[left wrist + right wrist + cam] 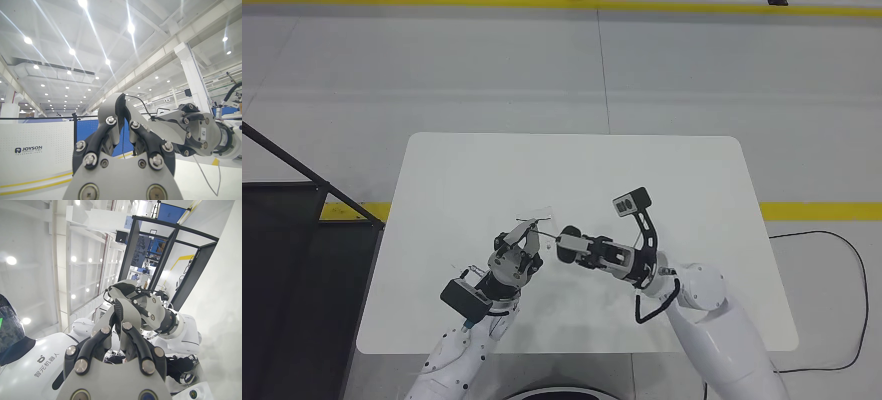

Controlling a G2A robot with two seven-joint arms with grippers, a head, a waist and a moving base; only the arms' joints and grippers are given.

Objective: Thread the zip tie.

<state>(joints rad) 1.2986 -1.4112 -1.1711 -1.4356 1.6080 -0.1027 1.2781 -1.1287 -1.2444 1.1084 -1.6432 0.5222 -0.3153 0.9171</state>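
Two end effectors meet tip to tip over the near-middle part of the white, round-cornered desk (692, 180).

- Left end effector (123, 106): grey fingers with black ribbed pads, pressed together, pinching the thin black plastic zip tie (142, 104). One stretch of the strap runs down between the pads and hangs into the gap below them. It points up and toward the right arm.
- Right end effector (115, 309): same grey-and-black build, fingers pressed together, pinching another part of the zip tie at their tip. It lies nearly level, pointing at the left one.
- Zip tie: held off the desk between the two tips. In the left wrist view it leaves the left fingertips, arcs over in a short curve, and drops to the right tip, where a small dark lump sits on the strap. Cannot tell whether the tail has gone through the head. From above it reads as a hair-thin dark line bridging the tips.
- Tips are just beside each other, not touching.

Surroundings: a yellow floor stripe (822, 211) passes behind the desk, and a black cable (832, 300) loops on the grey floor at the right arm's side.
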